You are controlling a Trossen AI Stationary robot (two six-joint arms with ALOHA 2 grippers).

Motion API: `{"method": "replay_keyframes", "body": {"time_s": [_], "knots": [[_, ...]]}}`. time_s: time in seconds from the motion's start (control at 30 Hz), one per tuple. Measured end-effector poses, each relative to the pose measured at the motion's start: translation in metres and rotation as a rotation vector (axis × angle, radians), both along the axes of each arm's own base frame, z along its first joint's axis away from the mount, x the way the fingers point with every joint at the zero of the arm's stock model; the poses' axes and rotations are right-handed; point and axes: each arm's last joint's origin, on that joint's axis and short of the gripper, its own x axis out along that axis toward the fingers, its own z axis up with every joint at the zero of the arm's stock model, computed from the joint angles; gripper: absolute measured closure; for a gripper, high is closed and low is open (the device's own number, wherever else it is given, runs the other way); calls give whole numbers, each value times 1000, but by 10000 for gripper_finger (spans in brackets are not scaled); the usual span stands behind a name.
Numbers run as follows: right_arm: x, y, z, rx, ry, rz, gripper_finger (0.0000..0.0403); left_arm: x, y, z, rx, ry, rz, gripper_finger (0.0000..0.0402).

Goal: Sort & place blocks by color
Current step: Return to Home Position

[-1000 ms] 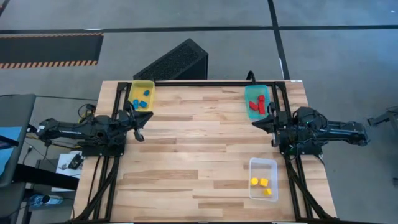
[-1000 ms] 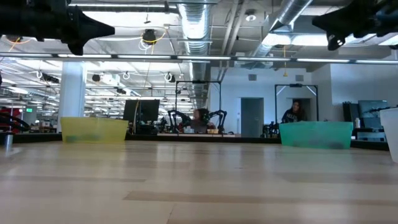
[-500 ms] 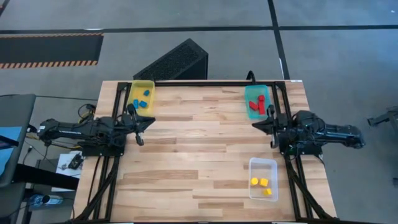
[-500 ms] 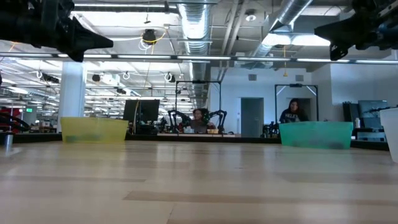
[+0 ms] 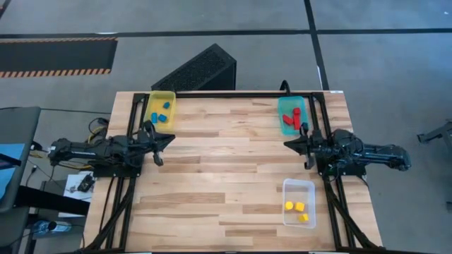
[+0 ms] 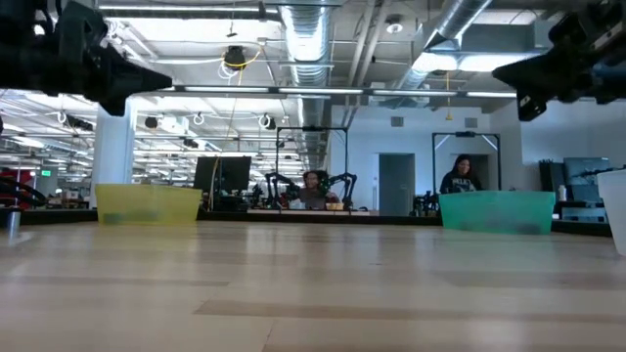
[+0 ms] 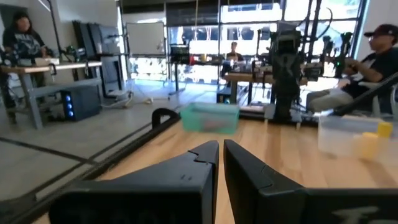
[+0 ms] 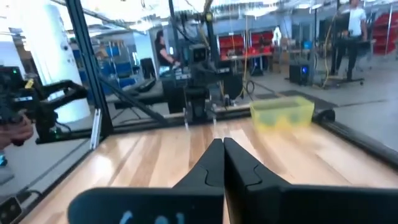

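– Beyond the table point(image 5: 226, 159) lay an open workshop with ducts overhead, and a person point(image 6: 460, 176) stood by a doorway at the back. What did the wooden top carry?

– Three bins, and nothing loose that I could see. The yellow bin point(image 5: 161, 92) sat at the far-left corner and the teal bin point(image 5: 291, 98) at the far-right corner. The clear bin point(image 5: 299, 181) sat by the near-right corner.

– And the arms?

– Each lay folded low over its own side edge. The left hand point(image 5: 169, 139) pointed in across the table from the left edge, just on the near side of the yellow bin. The right hand point(image 5: 288, 144) pointed in from the right edge, between the teal bin and the clear bin. Both had their fingers pressed together on nothing; the wrist views showed only a slit between them.

– Where did the blocks lie from them?

– The blue blocks point(image 5: 161, 114) were in the yellow bin, toward the far edge from the left hand, which was the nearer one. The red blocks point(image 5: 292, 120) were heaped in the teal bin, toward the far edge from the right hand. The yellow blocks point(image 5: 296, 207) lay in the clear bin, toward the near edge from it.

– Long axes?

– One red bar seemed to run along its bin's length. The others were too small to tell.

– So the coming move?

– I judged that no grasp was called for. Every block was in a bin with others of its own colour, and neither hand pointed at one.
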Motion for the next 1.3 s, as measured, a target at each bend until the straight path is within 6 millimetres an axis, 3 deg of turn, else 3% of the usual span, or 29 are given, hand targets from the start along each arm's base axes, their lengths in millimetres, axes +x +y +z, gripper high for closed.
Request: {"method": "replay_keyframes", "body": {"time_s": [0.13, 0.33, 0.6, 1.3], "knots": [[4, 0, -15, 45, 31, 1, 393, 0, 1, -12, -19, 25, 20, 388], [4, 0, -17, 32, 45, 1, 388, 0, 0, -12, -18, 30, 12, 388], [3, -5, -17, -7, 51, -200, 378, 4, 0, -16, -34, 72, -7, 388], [3, -5, -18, -9, 60, -204, 375, 4, 0, -17, -43, 70, -7, 388]]}}
